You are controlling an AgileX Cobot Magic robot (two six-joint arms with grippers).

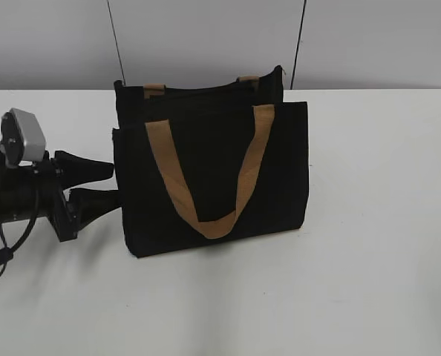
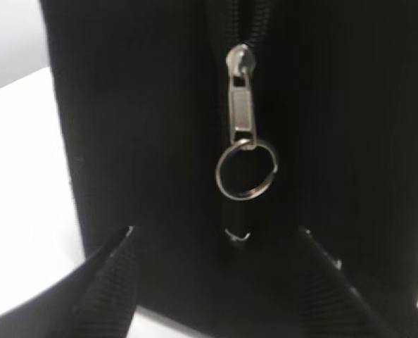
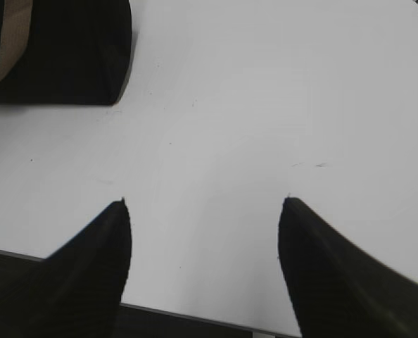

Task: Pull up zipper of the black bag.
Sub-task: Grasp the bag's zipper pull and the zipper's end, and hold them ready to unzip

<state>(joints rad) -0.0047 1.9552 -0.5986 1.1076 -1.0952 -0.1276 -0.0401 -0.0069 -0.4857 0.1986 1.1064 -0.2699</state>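
Black bag (image 1: 213, 178) stands upright on white table (image 1: 384, 245), tan handle (image 1: 209, 167) hanging down its front; contents not visible. Left gripper (image 1: 105, 184) at bag's left side, jaws spread wide, holding nothing. Zipper (image 2: 241, 105) runs up that side panel, silver ring pull (image 2: 246, 167) dangling between the fingertips (image 2: 114, 282). Right gripper (image 3: 203, 211) over bare table, jaws wide apart, empty.
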